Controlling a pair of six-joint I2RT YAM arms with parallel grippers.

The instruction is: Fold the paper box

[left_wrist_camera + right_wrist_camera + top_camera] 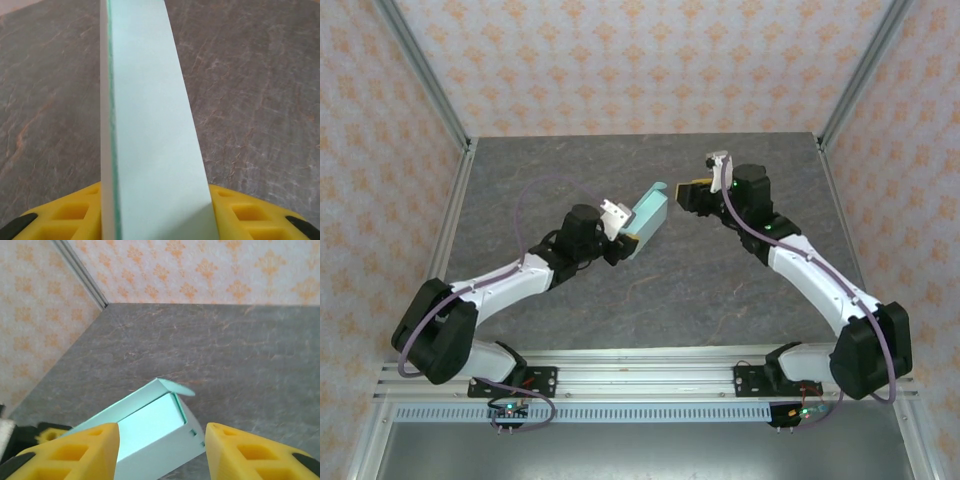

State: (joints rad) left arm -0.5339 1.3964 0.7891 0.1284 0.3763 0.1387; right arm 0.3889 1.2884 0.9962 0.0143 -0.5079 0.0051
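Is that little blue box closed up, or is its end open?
Open. From the right wrist, the end flap sticks out, not tucked in.

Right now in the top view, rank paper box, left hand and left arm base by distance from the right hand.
1. paper box, just left of the right hand, open end toward it.
2. left hand, lower left, gripping the box's other end.
3. left arm base, far off at bottom left.

Grey stone-look tabletop (650,290), orange-patterned walls (640,60)
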